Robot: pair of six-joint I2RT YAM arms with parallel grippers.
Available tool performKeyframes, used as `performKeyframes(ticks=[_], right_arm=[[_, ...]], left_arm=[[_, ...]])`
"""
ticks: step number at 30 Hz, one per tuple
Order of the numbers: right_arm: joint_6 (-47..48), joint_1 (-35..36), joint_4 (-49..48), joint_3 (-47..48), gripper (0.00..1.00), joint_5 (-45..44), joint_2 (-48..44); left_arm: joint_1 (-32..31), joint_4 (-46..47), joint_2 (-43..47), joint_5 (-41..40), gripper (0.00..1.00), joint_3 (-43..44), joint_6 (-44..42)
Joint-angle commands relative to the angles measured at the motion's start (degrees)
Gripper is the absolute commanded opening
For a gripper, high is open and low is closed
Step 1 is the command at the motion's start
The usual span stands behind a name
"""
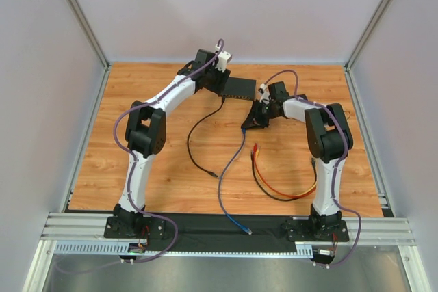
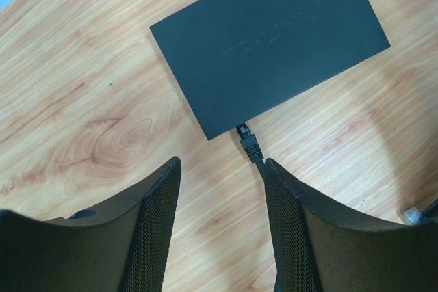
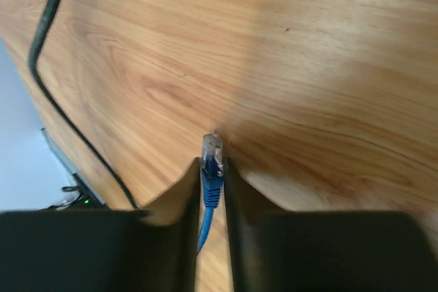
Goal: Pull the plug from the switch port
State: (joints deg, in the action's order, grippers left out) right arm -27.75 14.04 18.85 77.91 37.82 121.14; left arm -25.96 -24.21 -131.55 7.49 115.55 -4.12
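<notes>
- The switch [image 2: 270, 39] is laid flat on the surface [image 2: 82, 100], with a black plug [image 2: 250, 143] seated in its port.
- That plug's long axis is pointed toward the released left end effector [image 2: 222, 163], the nearer one.
- A blue plug [image 3: 211, 150], unplugged, is grasped by the right end effector [image 3: 211, 164].

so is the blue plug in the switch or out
Out. The right gripper pinches the blue plug, its clear tip bare above the tabletop, not in the switch.
</notes>
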Motion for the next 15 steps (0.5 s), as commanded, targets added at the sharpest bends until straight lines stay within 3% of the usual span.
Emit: performKeyframes(ticks=[1,3,6,15], right_arm=[[2.26,0.54,1.63,1.28,0.27,-6.60,-1.25],[2.96,1.07,2.59,2.68,0.44,-8.72,-2.05],[2.88,1.95,3.12,4.70,0.55,-12.41,-2.49],[-6.33,3.97,-1.71,18.58,0.61,-12.95,4.27]], left_arm=[[-0.15,1.97,2.09,1.48,0.61,0.55,0.25],[-0.15,1.80,1.29,1.65,0.61,1.34,0.08],[-0.15,1.71,0.85,2.18,0.61,2.66,-0.36],[1.08,2.94,0.94,3.23,0.61,2.75,-1.59]])
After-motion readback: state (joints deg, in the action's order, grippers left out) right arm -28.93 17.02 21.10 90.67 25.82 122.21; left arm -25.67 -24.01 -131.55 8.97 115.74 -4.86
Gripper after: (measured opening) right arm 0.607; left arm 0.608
